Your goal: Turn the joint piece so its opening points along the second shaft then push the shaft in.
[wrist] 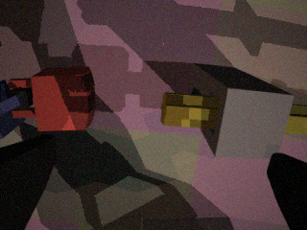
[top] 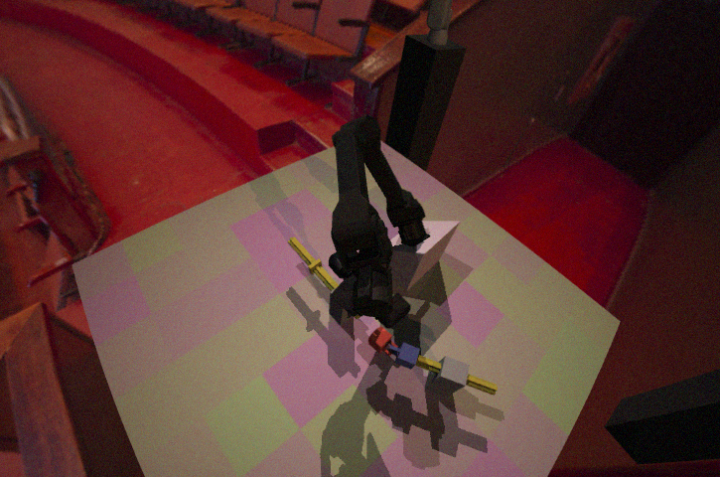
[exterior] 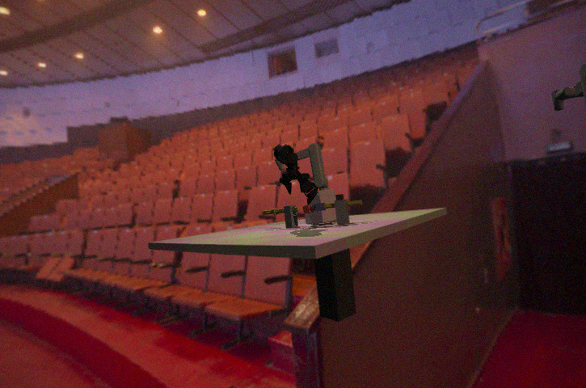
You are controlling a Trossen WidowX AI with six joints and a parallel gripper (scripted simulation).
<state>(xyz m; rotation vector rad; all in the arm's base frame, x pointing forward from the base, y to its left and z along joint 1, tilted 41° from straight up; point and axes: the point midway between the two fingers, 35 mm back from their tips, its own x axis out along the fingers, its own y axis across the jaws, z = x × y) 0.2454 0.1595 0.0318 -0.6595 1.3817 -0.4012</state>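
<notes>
The arm is hiding the second shaft's block and inner end from above. In the wrist view, the left edge is cutting off the blue piece; the right edge is cropping the shaft.
</notes>
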